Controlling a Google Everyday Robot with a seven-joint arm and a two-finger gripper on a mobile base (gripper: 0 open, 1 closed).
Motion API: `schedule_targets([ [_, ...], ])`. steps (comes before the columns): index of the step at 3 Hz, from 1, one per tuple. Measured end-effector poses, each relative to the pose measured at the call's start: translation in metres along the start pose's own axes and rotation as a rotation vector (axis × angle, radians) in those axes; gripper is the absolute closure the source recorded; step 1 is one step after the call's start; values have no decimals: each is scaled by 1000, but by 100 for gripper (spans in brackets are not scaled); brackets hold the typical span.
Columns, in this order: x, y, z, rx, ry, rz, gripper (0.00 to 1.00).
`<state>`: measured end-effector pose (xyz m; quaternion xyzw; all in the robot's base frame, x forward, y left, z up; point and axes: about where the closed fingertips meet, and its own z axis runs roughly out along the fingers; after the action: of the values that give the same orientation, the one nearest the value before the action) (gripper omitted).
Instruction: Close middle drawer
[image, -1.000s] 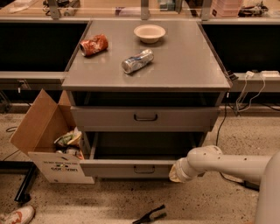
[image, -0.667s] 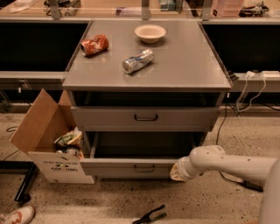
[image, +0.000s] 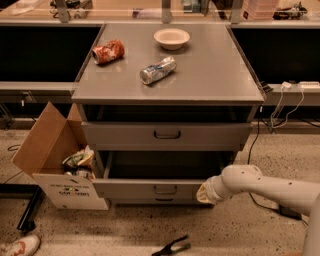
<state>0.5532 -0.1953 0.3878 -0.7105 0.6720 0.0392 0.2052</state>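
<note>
**Middle drawer open, wrist barely moved**

Over the last second you gain only a little. The gripper sits at the 3 o'clock end of the middle drawer, just about where it was a second ago, up a hair at most. The drawer front has gone back a little. It stands well proud of the cabinet, with a dark open well showing behind it at 12 o'clock. You cannot tell from here whether the claw is open or closed. It looks to be against the front's end, but contact is not certain.

Judge the task as hardly begun: the push has only begun to take effect. You likely need a straight shove toward 12 o'clock. Pressing so far from the centre handle could skew the drawer on its runners. The cardboard box at 9 o'clock stands just beside the drawer's left end.
</note>
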Motion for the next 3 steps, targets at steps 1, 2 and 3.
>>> schedule_targets([
  [1, 0, 0, 0, 0, 0, 0, 50],
  [2, 0, 0, 0, 0, 0, 0, 27],
  [3, 0, 0, 0, 0, 0, 0, 0],
])
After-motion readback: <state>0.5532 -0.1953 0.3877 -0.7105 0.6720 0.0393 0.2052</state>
